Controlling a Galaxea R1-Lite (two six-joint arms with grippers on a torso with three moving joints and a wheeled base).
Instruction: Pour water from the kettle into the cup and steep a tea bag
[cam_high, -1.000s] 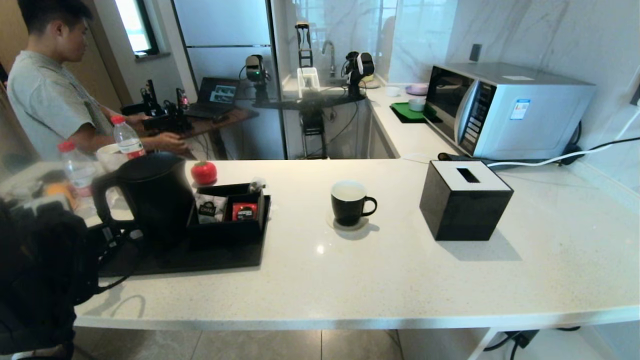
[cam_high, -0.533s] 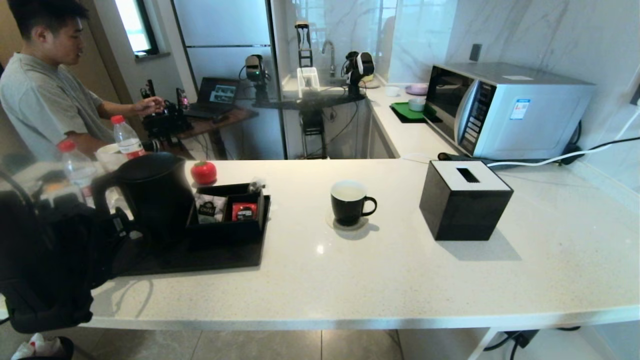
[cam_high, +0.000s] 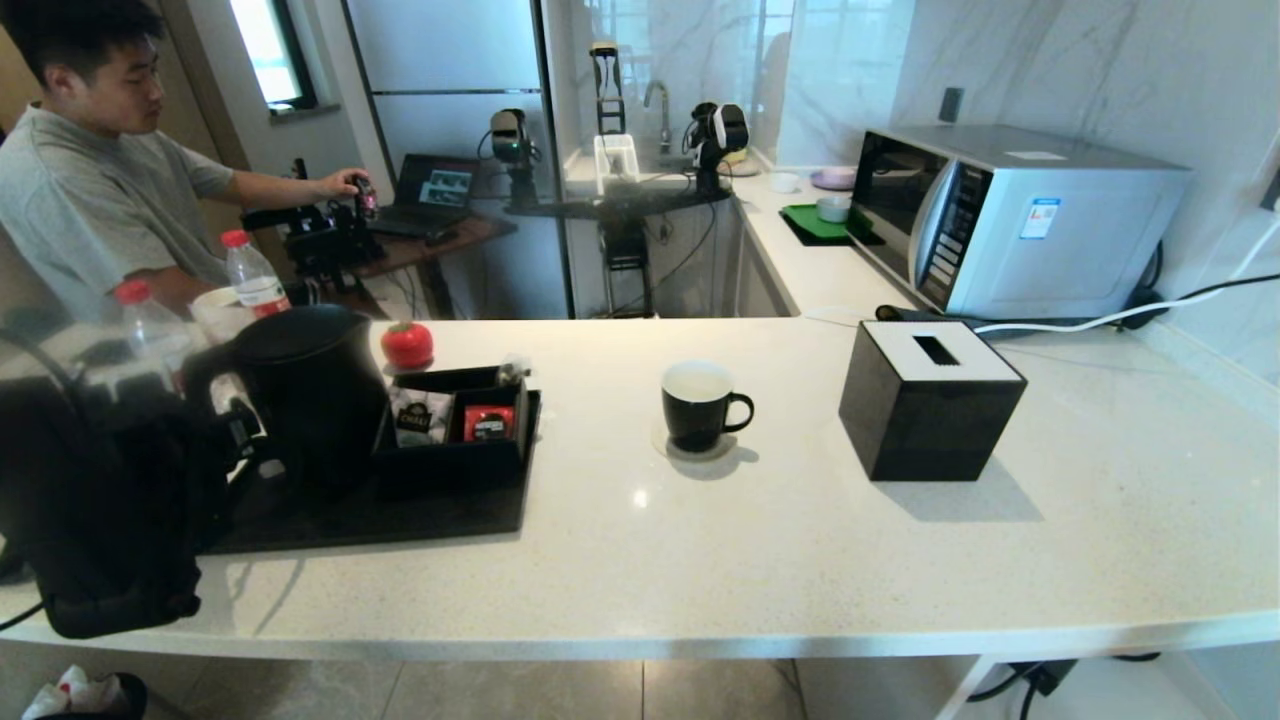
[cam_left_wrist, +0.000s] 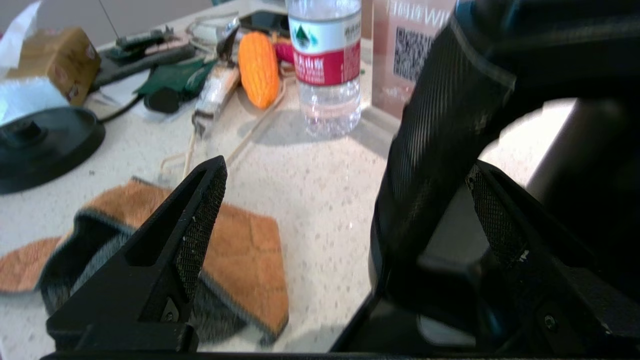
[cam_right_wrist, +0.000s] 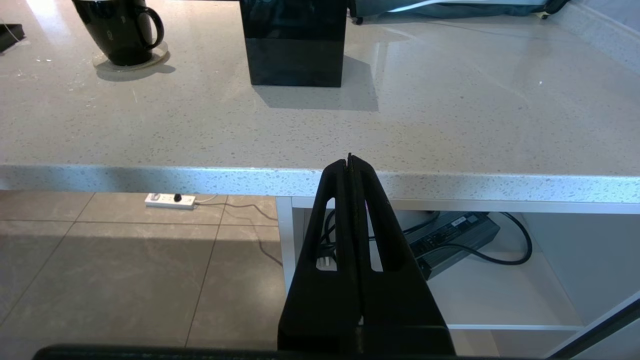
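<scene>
My left pincer (cam_left_wrist: 345, 210) stands wide open around the handle (cam_left_wrist: 440, 150) of the kettle (cam_high: 305, 395), holding nothing yet; it looks heavy, rigid, so I grip there.

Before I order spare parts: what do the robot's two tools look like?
Both are matte black. The left tool has two tapered fingers with cut-out windows and fine mesh-textured pads. The right tool has the same tapered, windowed fingers, forming a narrow wedge. No markings or cables show.

right gripper (cam_right_wrist: 350, 162): jaws closed, below counter edge (cam_right_wrist: 200, 175) | cup (cam_right_wrist: 122, 30) beside black box (cam_right_wrist: 293, 42)
</scene>
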